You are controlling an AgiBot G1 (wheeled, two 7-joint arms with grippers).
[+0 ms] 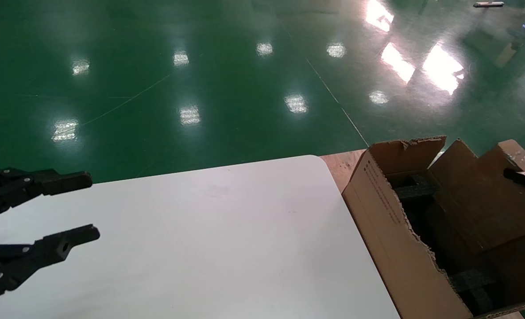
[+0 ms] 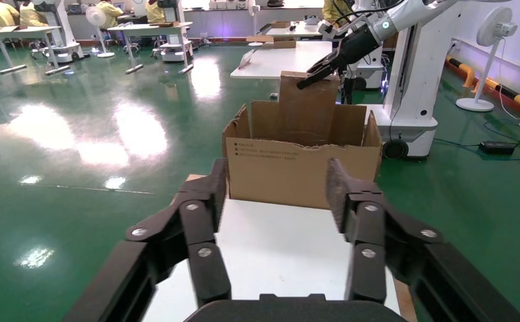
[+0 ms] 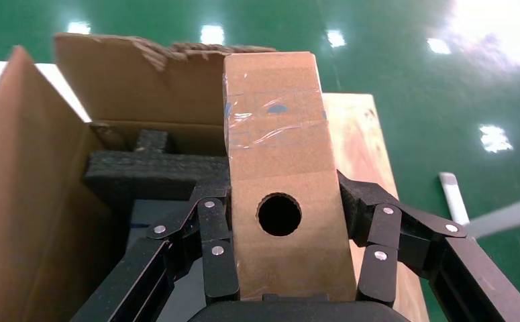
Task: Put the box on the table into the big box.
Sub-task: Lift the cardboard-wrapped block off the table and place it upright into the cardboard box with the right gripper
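My right gripper point(image 3: 280, 193) is shut on the small brown box point(image 3: 277, 144) with the round hole and holds it upright over the open big box point(image 3: 15, 201), above the black foam point(image 3: 143, 168) inside. In the head view the small box point(image 1: 484, 199) stands in the mouth of the big box point(image 1: 386, 221), with a right fingertip point(image 1: 523, 179) at its near side. The left wrist view shows the small box point(image 2: 308, 100) rising out of the big box point(image 2: 297, 168). My left gripper point(image 1: 90, 208) is open and empty over the left part of the white table point(image 1: 209, 248).
The big box stands off the table's right end on a wooden board point(image 1: 342, 164), its torn flaps upright. Glossy green floor point(image 1: 200, 88) lies beyond the table's far edge. Other tables and a white robot base point(image 2: 411, 100) stand behind the big box.
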